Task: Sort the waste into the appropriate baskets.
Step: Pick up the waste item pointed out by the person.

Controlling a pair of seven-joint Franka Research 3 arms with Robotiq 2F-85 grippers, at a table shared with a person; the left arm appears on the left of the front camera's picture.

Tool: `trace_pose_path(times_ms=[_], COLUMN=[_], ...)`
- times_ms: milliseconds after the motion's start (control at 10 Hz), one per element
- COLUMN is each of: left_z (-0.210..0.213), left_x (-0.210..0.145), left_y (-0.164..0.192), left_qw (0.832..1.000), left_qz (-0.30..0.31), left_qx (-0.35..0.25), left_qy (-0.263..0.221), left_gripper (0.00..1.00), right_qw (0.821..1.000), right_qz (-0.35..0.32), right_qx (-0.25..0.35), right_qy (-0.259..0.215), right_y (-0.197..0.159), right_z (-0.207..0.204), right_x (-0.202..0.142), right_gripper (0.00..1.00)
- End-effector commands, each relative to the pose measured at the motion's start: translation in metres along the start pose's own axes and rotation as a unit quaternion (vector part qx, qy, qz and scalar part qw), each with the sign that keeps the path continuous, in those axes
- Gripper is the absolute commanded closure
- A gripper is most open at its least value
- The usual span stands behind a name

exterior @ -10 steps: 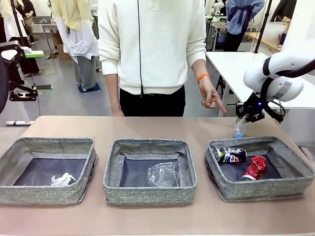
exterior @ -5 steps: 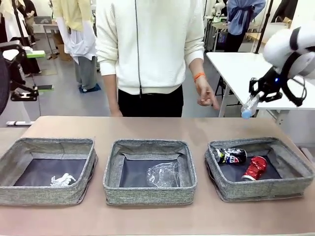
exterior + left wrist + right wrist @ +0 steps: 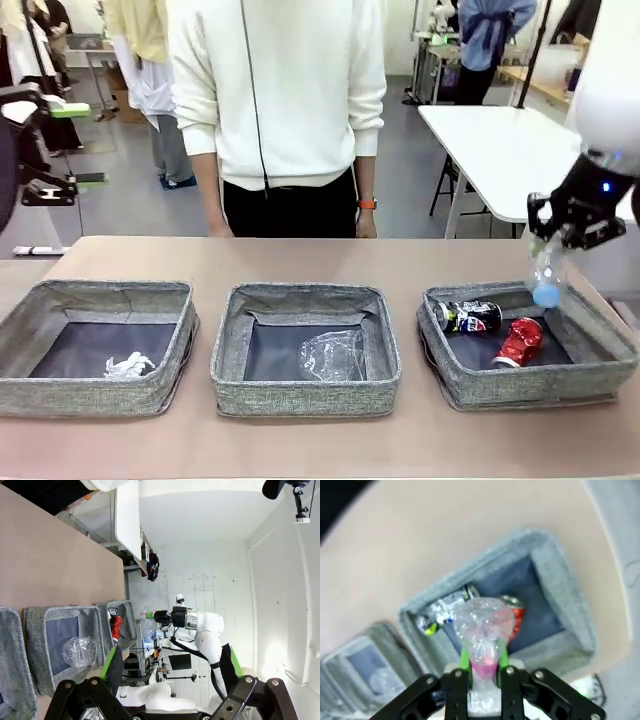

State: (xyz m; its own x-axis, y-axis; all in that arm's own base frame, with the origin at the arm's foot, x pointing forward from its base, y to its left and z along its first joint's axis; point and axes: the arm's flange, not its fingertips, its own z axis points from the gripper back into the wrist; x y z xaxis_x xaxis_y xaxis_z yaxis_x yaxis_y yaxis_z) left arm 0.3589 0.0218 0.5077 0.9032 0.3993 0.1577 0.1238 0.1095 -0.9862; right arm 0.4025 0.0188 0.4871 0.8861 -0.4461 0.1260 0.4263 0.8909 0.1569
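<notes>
Right hand (image 3: 556,243) moved up-right since earlier frame, clamped on clear bottle (image 3: 546,276) above right-frame basket (image 3: 600,345); left hand (image 3: 170,680) fingers apart.

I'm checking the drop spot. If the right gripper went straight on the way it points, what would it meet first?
Probably the right basket. The right gripper, shut on the bottle, points down into it, and the red can and the dark can lie just past the bottle's end. Which can comes first is unclear.

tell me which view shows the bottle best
The right wrist view: the bottle sits close, pinched by the right hand. In the front view it hangs small and blurred. In the left wrist view it's tiny and far off.
</notes>
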Motion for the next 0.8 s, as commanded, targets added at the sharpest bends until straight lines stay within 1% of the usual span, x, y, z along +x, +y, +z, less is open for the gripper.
trace_pose_path(times_ms=[0,100,200,300,400,500,600,700], left_z=[-0.001,-0.001,-0.001,-0.001,-0.001,-0.001,-0.001,-0.001], left_x=[-0.002,-0.002,-0.002,-0.002,-0.002,-0.002,-0.002,-0.002], left_y=[-0.002,-0.002,-0.002,-0.002,-0.002,-0.002,-0.002,-0.002], left_qw=[1.0,1.0,1.0,1.0,1.0,1.0,1.0,1.0], left_qz=[0.003,0.003,0.003,0.003,0.003,0.003,0.003,0.003], left_qx=[-0.005,-0.005,-0.005,-0.005,-0.005,-0.005,-0.005,-0.005], left_qy=[-0.004,-0.004,-0.004,-0.004,-0.004,-0.004,-0.004,-0.004], left_gripper=[0.0,0.0,0.0,0.0,0.0,0.0,0.0,0.0], right_qw=[0.999,0.999,1.0,0.999,0.997,0.993,0.988,0.983], right_qz=[-0.03,-0.03,-0.008,0.039,0.067,0.105,0.145,0.174], right_qx=[0.014,0.014,0.003,0.036,0.035,0.035,0.021,0.014], right_qy=[-0.009,-0.009,-0.004,0.011,-0.019,-0.042,-0.055,-0.055], right_y=[-0.003,-0.003,-0.003,0.02,0.06,0.114,0.165,0.215], right_z=[0.014,0.014,0.005,-0.015,0.006,0.047,0.078,0.102], right_x=[0.037,0.037,0.01,0.007,0.003,-0.01,-0.031,-0.055], right_gripper=[1.0,1.0,0.78,0.78,0.78,0.78,0.78,0.78])
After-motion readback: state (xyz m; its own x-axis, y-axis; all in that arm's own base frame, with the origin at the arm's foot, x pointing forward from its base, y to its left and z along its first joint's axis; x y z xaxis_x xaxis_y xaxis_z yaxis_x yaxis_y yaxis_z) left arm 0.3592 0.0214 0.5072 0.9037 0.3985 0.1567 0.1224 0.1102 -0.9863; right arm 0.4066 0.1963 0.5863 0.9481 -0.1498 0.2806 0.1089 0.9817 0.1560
